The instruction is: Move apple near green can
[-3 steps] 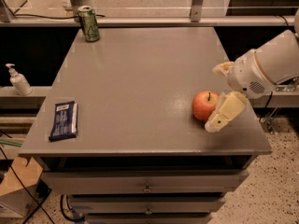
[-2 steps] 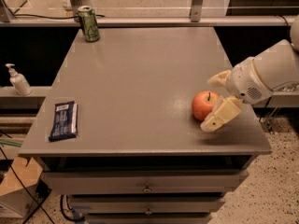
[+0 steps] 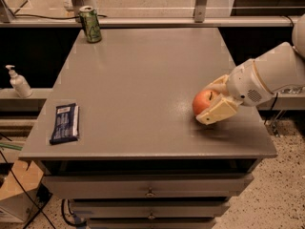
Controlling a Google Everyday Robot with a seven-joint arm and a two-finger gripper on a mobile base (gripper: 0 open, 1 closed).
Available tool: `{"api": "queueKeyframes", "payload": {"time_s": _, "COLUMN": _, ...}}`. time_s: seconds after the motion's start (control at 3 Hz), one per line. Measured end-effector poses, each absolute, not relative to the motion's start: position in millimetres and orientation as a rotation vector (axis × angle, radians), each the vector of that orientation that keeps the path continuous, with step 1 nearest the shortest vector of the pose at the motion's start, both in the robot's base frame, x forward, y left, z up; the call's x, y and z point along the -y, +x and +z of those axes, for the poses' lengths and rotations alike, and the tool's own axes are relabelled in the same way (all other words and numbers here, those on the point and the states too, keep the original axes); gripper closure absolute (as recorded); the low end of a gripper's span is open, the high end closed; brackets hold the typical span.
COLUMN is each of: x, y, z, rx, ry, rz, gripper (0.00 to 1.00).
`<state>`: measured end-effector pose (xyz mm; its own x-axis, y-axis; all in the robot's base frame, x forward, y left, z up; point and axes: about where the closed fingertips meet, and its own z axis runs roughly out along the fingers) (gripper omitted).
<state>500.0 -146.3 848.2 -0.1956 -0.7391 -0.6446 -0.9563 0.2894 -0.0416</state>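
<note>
We see the gripper (image 3: 208, 103) low over the right front part of the grey table (image 3: 143, 75), its two cream jaws closing around the apple (image 3: 201, 101): one finger (image 3: 217, 84) curves over the fruit's far side and the other (image 3: 218, 112) lies along its near side, close to the tabletop. The apple sits between them, orange-red, its dark stem turned toward the wrist, and it casts a small shadow on the surface beneath. Behind the jaws the thick white arm (image 3: 271, 75) reaches in from the right edge. The green can (image 3: 90, 25) stands upright at the far left corner of the table, well apart from the apple. A dark snack packet (image 3: 64, 123) lies flat near the left front edge. Off the table, on a lower ledge to the left, we see a white pump bottle (image 3: 19, 82). Drawers (image 3: 150, 192) run below the tabletop.
</note>
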Motion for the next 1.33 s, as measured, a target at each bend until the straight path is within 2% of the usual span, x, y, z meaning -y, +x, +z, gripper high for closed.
{"api": "queueKeyframes", "payload": {"time_s": 0.33, "x": 131, "y": 502, "z": 870, "rx": -1.950, "ry": -1.489, "rz": 0.509, "gripper": 0.87}}
{"api": "queueKeyframes", "payload": {"time_s": 0.67, "x": 129, "y": 502, "z": 871, "rx": -1.948, "ry": -1.492, "rz": 0.510, "gripper": 1.00}}
{"api": "queueKeyframes", "payload": {"time_s": 1.33, "x": 105, "y": 532, "z": 872, "rx": -1.871, "ry": -1.381, "rz": 0.622, "gripper": 1.00}}
